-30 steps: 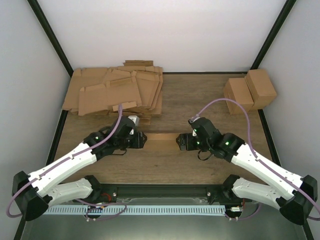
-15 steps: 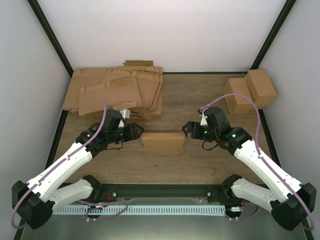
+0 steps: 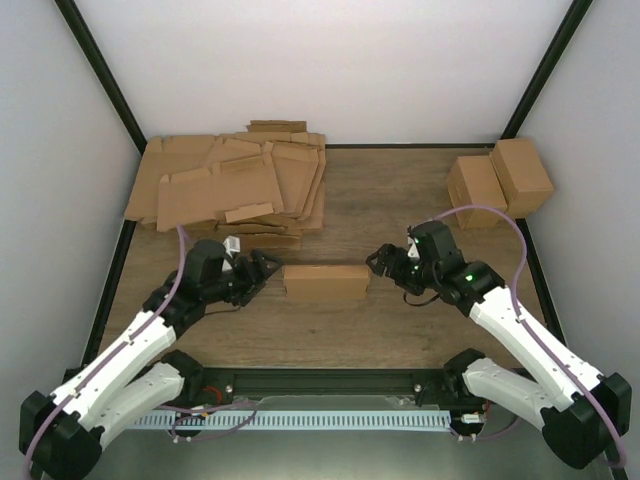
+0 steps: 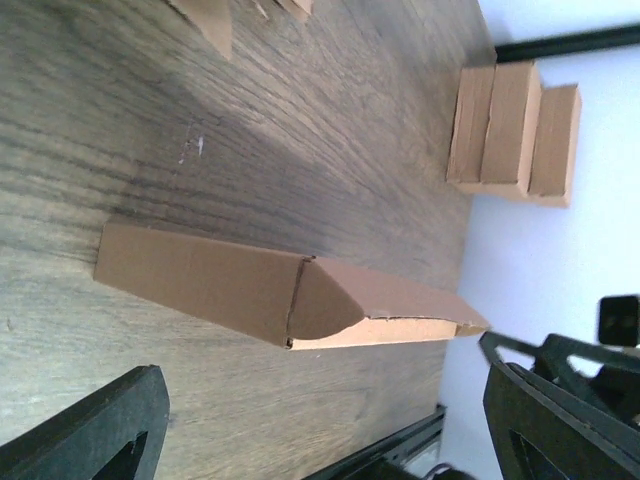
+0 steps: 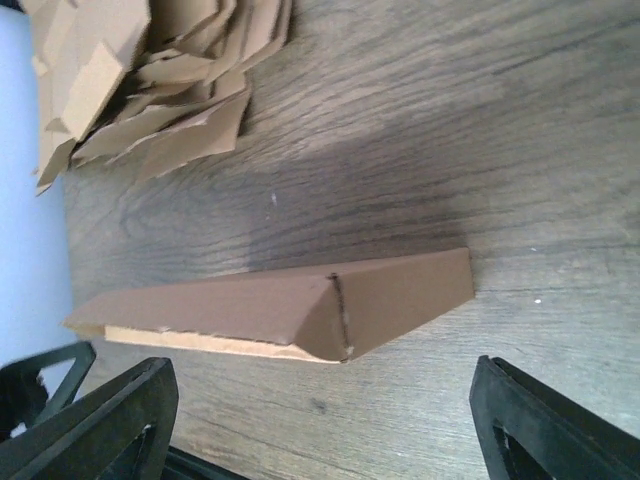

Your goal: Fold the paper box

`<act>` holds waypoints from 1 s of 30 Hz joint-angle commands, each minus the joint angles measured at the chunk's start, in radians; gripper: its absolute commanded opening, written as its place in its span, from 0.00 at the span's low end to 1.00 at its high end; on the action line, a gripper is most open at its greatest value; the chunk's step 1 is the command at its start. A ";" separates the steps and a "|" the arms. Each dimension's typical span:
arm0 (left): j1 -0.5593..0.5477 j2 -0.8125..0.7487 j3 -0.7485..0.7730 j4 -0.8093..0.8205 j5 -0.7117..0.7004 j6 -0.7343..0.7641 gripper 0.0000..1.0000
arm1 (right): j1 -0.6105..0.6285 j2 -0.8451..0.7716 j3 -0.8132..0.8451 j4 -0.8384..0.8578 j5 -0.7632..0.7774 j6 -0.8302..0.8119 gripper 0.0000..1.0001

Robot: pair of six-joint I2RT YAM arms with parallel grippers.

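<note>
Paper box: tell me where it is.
In the top view the paper box lies centrally between the left hand and right hand, touching neither; the cardboard stack lies beyond, leftward.

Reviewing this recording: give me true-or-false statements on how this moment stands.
1. The folded brown cardboard box lies on the wooden table between both grippers. True.
2. The left gripper is clamped on the box. False: its jaws are open, clear of it.
3. The right gripper is open. True.
4. The pile of flat brown cardboard sheets sits on the right arm's side. False: it is on the left arm's side; two blocky brown cartons stand on the right.
</note>
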 commanded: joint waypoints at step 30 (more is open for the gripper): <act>-0.010 0.049 -0.182 0.405 0.047 -0.379 0.75 | -0.009 0.091 -0.055 0.119 -0.118 0.315 0.71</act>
